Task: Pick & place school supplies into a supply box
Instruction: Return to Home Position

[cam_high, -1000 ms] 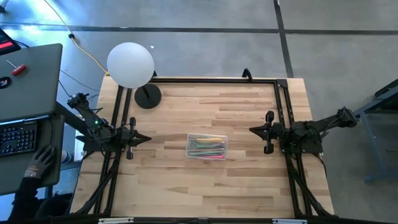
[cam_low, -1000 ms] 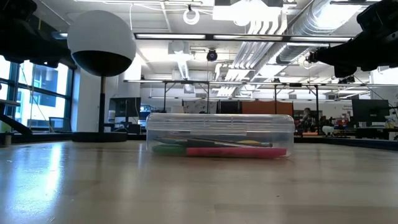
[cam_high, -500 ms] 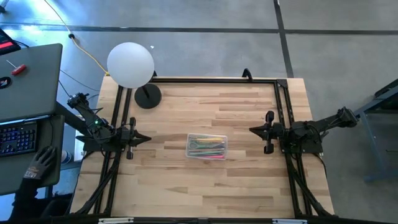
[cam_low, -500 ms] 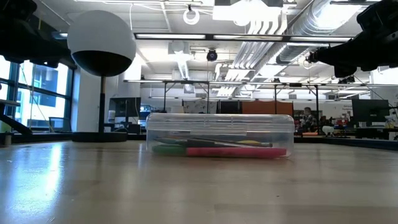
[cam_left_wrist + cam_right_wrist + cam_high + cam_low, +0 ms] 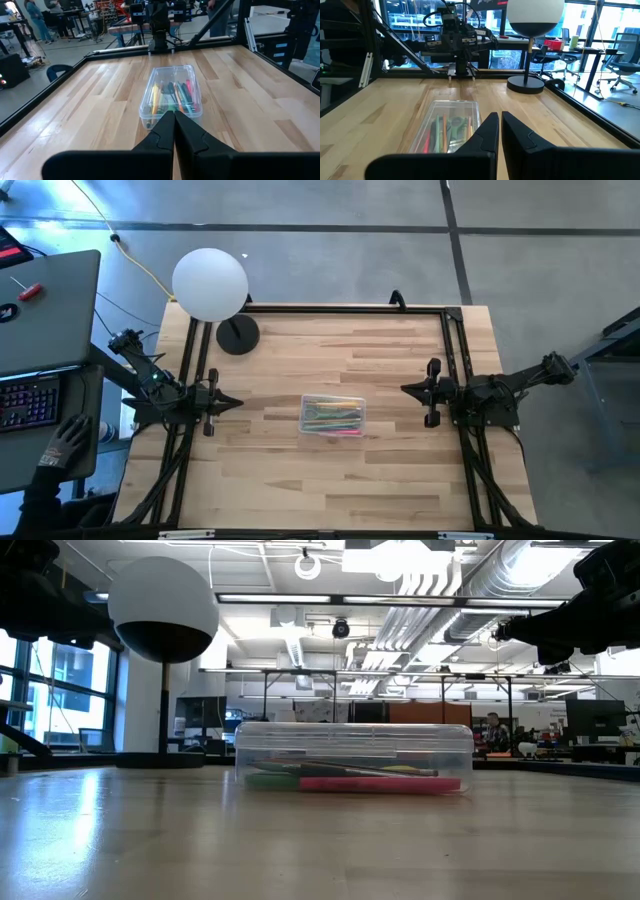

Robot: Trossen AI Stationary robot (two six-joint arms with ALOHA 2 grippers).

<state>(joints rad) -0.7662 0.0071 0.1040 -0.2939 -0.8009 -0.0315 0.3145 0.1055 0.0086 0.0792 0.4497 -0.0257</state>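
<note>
Nothing has shifted since a second ago. Clear plastic supply box point(image 5: 333, 415), lid down, sits mid-table point(image 5: 400, 480). School supplies point(image 5: 172, 95) inside blur into coloured streaks. Left gripper point(image 5: 237, 402) at left edge, right gripper point(image 5: 404, 388) at right edge, both pressed together.

Clear plastic box point(image 5: 303, 416) lies flat, lid shut, near the middle of the wooden table point(image 5: 390, 360), its length running side to side. Supplies point(image 5: 172, 95) show through its walls, packed lengthwise: a pink pen point(image 5: 370, 783) low against one long wall, a green stick point(image 5: 262, 780) beside it, a yellow-orange pencil point(image 5: 154, 96) opposite.
</note>
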